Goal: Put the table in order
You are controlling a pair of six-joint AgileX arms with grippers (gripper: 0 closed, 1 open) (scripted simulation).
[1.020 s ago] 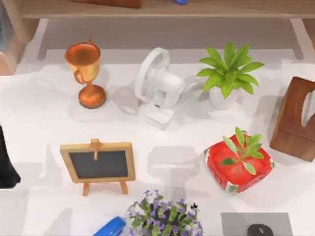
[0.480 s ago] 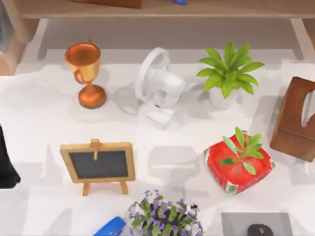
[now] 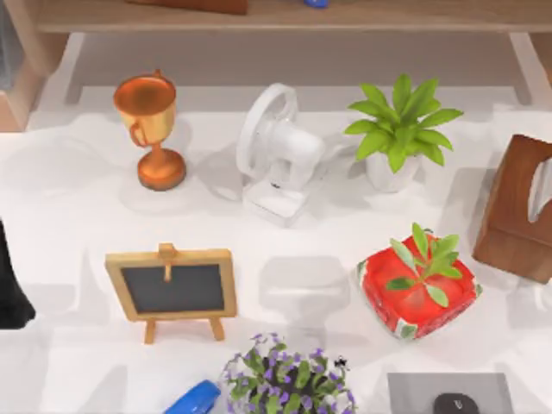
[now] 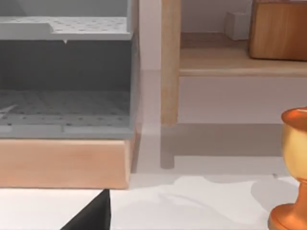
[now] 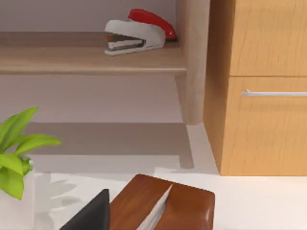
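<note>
The desk spans the top view beneath every item — trophy, fan and chalkboard easel. A dark part of the left arm sits over the desk's left edge. The opening of either gripper cannot be told. A red stapler lies on the shelf.

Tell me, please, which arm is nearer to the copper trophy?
Left. The left arm sits at the table's left edge, on the trophy's side; the right arm is by the wooden tissue box at the right edge, far across the table.
</note>
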